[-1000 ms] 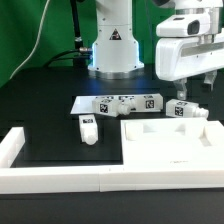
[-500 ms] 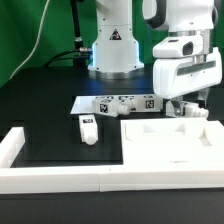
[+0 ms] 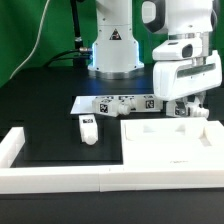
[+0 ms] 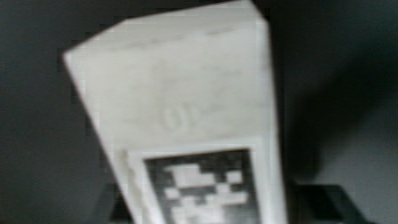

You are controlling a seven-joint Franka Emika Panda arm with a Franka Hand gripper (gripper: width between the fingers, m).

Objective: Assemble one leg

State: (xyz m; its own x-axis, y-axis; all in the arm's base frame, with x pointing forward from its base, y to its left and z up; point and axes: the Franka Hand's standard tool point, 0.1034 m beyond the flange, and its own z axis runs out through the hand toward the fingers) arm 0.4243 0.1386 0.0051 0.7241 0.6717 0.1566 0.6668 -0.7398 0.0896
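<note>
One leg (image 3: 181, 109), a small white post with a black-and-white tag, lies at the far edge of the square panel (image 3: 165, 145) on the exterior view's right. My gripper (image 3: 182, 106) has come down over it, a finger on each side. In the wrist view this leg (image 4: 178, 110) fills the picture, its tag toward the fingers, and my fingers (image 4: 320, 205) have not yet closed on it. Another leg (image 3: 88, 128) lies alone on the black table. Two more legs (image 3: 128, 102) lie in a row behind.
The marker board (image 3: 84, 104) lies under the row of legs. White border rails (image 3: 60, 181) run along the front and the exterior view's left (image 3: 12, 146). The robot's base (image 3: 113, 48) stands at the back.
One second ago my gripper was higher and further to the exterior view's right. It came down over the leg by the panel's far edge and is now closing.
</note>
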